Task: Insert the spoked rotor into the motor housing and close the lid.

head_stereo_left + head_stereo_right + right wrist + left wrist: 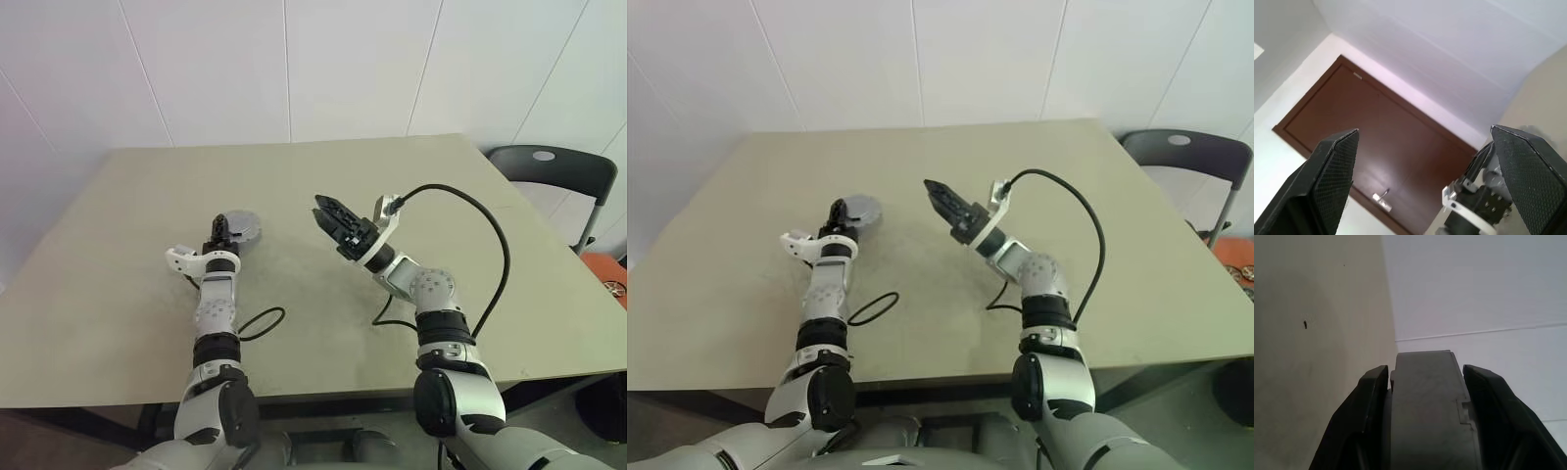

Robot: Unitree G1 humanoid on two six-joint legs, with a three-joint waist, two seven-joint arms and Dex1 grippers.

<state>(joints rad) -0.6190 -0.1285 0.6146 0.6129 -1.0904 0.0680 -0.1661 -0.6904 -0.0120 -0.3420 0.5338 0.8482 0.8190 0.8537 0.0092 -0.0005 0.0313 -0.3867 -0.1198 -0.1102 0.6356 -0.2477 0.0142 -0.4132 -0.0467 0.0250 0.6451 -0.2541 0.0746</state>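
Beige table [323, 186], black chair [558, 171], brown door [1381, 152]

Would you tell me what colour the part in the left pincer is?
Plain grey, the part shows best in the left wrist view.

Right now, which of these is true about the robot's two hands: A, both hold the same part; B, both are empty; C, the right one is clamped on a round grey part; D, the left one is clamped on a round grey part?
D: the left gripper has its fingers closed on either side of a round grey part, while the right gripper is open and empty.
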